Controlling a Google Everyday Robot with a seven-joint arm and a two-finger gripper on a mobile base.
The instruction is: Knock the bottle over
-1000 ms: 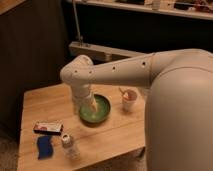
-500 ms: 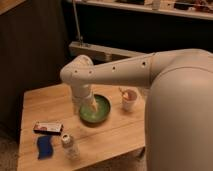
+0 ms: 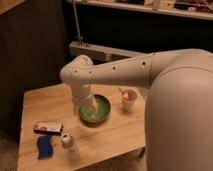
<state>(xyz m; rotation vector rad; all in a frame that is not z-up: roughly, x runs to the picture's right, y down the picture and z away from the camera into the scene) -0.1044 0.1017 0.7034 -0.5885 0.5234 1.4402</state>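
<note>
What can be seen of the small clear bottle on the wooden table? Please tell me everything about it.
The bottle is small, of clear, translucent plastic as it looks, with a round whitish cap and a pale label. It stands upright on the wooden table, near the front edge, beside a blue object and in front of a flat packet. Only the table seems to touch it. The pincer is apart from it, over the green bowl.
</note>
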